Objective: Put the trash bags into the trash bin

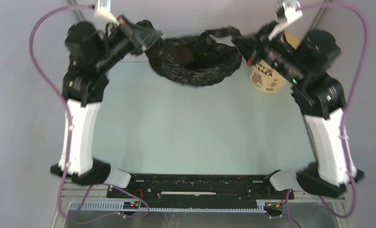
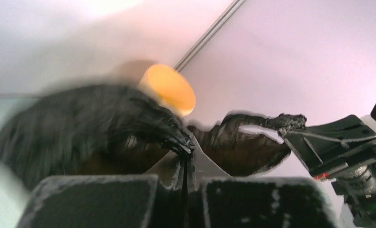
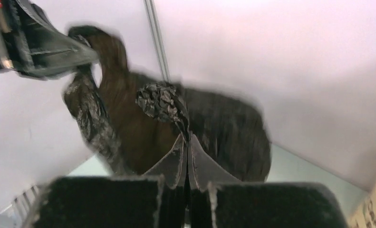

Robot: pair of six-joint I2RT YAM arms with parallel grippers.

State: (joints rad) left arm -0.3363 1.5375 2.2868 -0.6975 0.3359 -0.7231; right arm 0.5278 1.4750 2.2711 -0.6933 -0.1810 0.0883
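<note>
Over the far side of the surface (image 1: 195,133), the crinkled black plastic film bag (image 1: 195,61) hangs stretched sideways, left jaws and right jaws each clamped on its rim. The pale yellow round plastic bucket (image 1: 266,80) stands to its right, nearest the right jaws.

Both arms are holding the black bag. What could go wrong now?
The bag hangs open, wider than the bin, so it could drape over the rim instead of dropping in. The right gripper is much higher than the bin but might knock it over if lowered. The film could slip from the left gripper.
</note>
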